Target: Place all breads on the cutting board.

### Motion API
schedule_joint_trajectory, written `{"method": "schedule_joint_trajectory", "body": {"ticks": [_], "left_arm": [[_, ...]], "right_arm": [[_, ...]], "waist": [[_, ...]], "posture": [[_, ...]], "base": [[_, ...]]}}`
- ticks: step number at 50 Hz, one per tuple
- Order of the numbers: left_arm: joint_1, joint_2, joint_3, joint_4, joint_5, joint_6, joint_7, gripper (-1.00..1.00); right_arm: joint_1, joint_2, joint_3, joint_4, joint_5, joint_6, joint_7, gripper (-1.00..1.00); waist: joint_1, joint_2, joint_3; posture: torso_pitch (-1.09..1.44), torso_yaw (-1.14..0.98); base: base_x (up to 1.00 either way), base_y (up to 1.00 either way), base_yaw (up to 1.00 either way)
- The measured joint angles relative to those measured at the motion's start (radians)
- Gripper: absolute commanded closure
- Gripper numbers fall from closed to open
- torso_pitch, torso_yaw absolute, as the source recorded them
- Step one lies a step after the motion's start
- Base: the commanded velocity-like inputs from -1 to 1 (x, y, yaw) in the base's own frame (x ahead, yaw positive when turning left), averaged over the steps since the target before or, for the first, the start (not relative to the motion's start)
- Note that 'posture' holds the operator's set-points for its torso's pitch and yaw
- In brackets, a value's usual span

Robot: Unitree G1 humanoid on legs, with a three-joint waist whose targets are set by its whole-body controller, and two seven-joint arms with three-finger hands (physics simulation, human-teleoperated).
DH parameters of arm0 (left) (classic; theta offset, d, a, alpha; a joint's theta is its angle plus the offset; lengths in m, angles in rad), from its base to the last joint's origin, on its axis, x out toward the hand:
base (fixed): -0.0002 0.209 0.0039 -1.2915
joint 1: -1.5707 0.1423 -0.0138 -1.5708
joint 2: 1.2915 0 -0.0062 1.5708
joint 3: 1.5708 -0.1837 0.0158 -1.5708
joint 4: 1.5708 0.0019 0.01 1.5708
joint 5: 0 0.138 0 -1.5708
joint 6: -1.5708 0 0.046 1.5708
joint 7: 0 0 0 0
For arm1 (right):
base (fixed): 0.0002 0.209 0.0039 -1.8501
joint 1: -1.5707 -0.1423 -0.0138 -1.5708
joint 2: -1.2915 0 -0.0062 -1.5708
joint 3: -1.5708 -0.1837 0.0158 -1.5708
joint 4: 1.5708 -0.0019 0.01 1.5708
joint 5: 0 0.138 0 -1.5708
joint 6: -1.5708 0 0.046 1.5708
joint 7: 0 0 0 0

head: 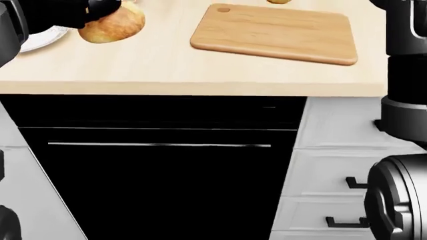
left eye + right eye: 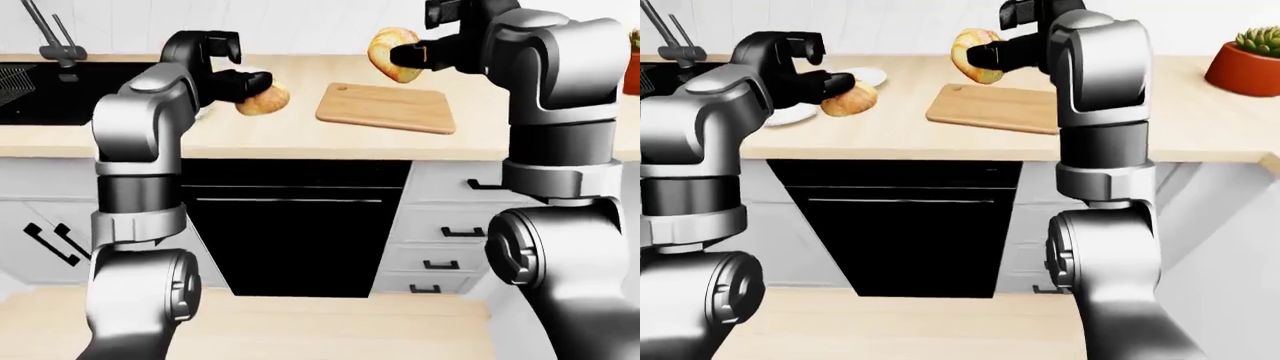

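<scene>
Both hands are loaded. The left hand [image 2: 232, 79] has its dark fingers closed round a round bread roll [image 2: 264, 99], carried over the table [image 1: 166, 65] between the white plate [image 2: 790, 114] and the cutting board [image 1: 272, 33]. The right hand [image 2: 990, 51] is clamped on a second bread [image 2: 974, 54], held up in the air above the middle of the cutting board's far side, clear of the wood.

No brand, label or writing can be read anywhere in these views.

The cutting board lies flat near the table's near edge, a small hanging hole at its top-left corner in the head view, its surface bare. The head view looks down, showing only the first roll at the top left, a sliver of the second bread at the very top edge, and the black oven door [image 1: 160, 175] below. The eye views show more: the left-eye view catches a dark sink [image 2: 50, 90] with its tap at the table's left end, the right-eye view a red pot with a green plant [image 2: 1248, 60] at the right end. A second plate behind the first is probably there, though the arm hides most of it.
</scene>
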Motion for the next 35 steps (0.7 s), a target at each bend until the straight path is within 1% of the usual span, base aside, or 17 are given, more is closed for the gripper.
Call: {"method": "schedule_joint_trajectory", "body": {"ticks": [1,3,5,7,11,13,14,16,17,20,24,26,27,28,29,33,35], "left_arm": [[-0.007,-0.001,-0.001,-0.007,-0.002,-0.007,-0.001,1.0],[-0.008,-0.012,-0.01,-0.01,-0.009,-0.02,-0.005,1.0],[-0.008,-0.018,-0.021,-0.006,-0.017,-0.022,-0.01,1.0],[-0.009,-0.017,-0.021,-0.002,-0.021,-0.02,-0.013,1.0],[-0.008,-0.013,-0.015,-0.008,-0.018,-0.018,-0.009,1.0],[-0.009,-0.013,-0.014,-0.011,-0.018,-0.016,-0.007,1.0],[-0.011,-0.011,-0.014,-0.007,-0.017,-0.016,-0.007,1.0],[-0.008,-0.003,-0.007,-0.002,-0.015,-0.017,-0.005,1.0],[-0.003,-0.001,-0.003,0.001,-0.013,-0.013,-0.002,1.0],[0.001,0.002,0.0,0.013,-0.006,-0.002,0.004,1.0],[-0.007,0.003,-0.002,0.0,-0.009,-0.007,0.001,1.0],[-0.012,0.005,-0.001,-0.012,-0.011,-0.002,0.002,1.0],[-0.017,0.005,-0.001,-0.013,-0.012,-0.003,0.002,1.0],[-0.022,0.001,-0.002,-0.011,-0.012,-0.009,0.002,1.0],[-0.02,-0.005,-0.007,-0.006,-0.014,-0.016,0.0,1.0],[-0.012,-0.017,-0.026,0.02,-0.023,-0.018,-0.011,1.0],[-0.013,-0.013,-0.021,0.014,-0.023,-0.01,-0.009,1.0]], "right_arm": [[-0.005,-0.005,-0.004,0.002,-0.001,-0.006,-0.002,1.0],[-0.001,-0.016,-0.016,0.011,-0.007,-0.021,-0.008,1.0],[0.008,-0.023,-0.024,0.019,-0.014,-0.023,-0.015,1.0],[0.009,-0.024,-0.024,0.023,-0.019,-0.017,-0.02,1.0],[0.008,-0.022,-0.02,0.005,-0.014,-0.012,-0.019,1.0],[0.01,-0.022,-0.02,0.002,-0.011,-0.012,-0.019,1.0],[0.01,-0.021,-0.019,0.004,-0.01,-0.013,-0.019,1.0],[0.019,-0.008,-0.013,0.005,-0.006,-0.018,-0.018,1.0],[0.021,-0.003,-0.006,0.014,-0.002,-0.017,-0.016,1.0],[0.019,0.001,0.003,0.037,0.007,-0.009,-0.01,1.0],[0.005,-0.006,-0.004,0.016,0.002,-0.011,-0.013,1.0],[-0.002,-0.009,-0.005,0.004,0.001,-0.014,-0.013,1.0],[-0.006,-0.011,-0.006,0.003,0.001,-0.015,-0.013,1.0],[-0.009,-0.015,-0.008,0.002,0.0,-0.016,-0.013,1.0],[-0.005,-0.019,-0.011,0.0,-0.002,-0.017,-0.013,1.0],[0.017,-0.02,-0.02,0.016,-0.012,-0.007,-0.021,1.0],[0.016,-0.017,-0.017,0.016,-0.011,-0.003,-0.021,1.0]], "waist": [[0.0,-0.012,-0.002],[-0.01,0.009,0.001],[-0.014,0.008,-0.001],[-0.012,0.016,-0.002],[-0.013,0.059,0.011],[-0.019,0.091,0.01],[-0.02,0.113,0.006],[-0.009,0.098,0.009],[-0.007,0.097,0.012],[-0.006,0.084,0.006],[-0.005,0.041,0.004],[0.0,0.011,0.001],[0.002,-0.011,-0.003],[-0.001,-0.018,-0.008],[-0.008,-0.006,-0.003],[-0.014,0.004,-0.003],[-0.01,0.024,0.002]], "posture": [[0.0,0.0],[0.0,0.0],[0.0,0.0],[0.0,0.0],[0.0,0.0],[0.0,0.0],[0.0,0.0],[0.0,0.0],[0.0,0.0],[0.0,0.0],[0.0,0.0],[0.0,0.0],[0.0,0.0],[0.0,0.0],[0.0,0.0],[0.0,0.0],[0.0,0.0]], "base": [[0.13,0.0,0.0],[0.14,0.0,0.0],[0.14,0.0,0.0],[0.13,0.0,0.0],[0.14,0.0,0.0],[0.13,0.0,0.0],[0.13,0.0,0.0],[0.14,0.0,0.0],[0.14,0.0,0.0],[0.14,0.0,0.0],[0.13,0.0,0.0],[0.13,0.0,0.0],[0.12,0.0,0.0],[0.11,0.0,0.0],[0.1,0.0,0.0],[0.09,0.0,0.0],[0.09,0.0,0.0]]}}
